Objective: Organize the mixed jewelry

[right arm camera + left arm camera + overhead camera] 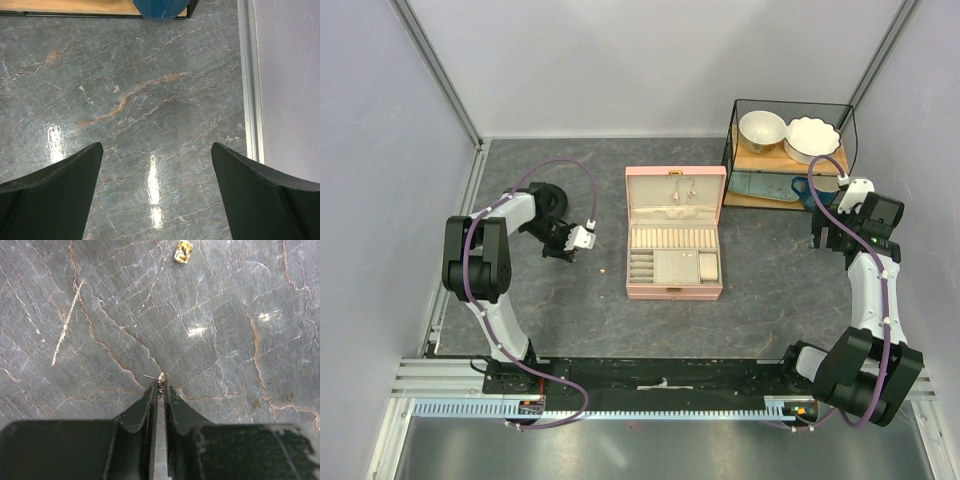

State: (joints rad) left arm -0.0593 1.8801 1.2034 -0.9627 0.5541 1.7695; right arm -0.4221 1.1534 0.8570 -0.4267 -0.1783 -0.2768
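In the left wrist view my left gripper (161,383) is shut on a tiny pale metallic stud (160,376) with a thin pin sticking out to the left, low over the table. A small gold-brown piece (183,251) lies on the table farther ahead; in the top view it is a speck (603,271) left of the open pink jewelry box (675,246). In the top view the left gripper (560,250) is left of the box. My right gripper (156,150) is open and empty over bare table; in the top view it is (825,240) right of the box.
A black round joint is part of the left arm. A black wire rack (790,150) with two white bowls (762,130) stands at the back right, its base edge in the right wrist view (75,7). A metal rail (248,75) runs along the right wall.
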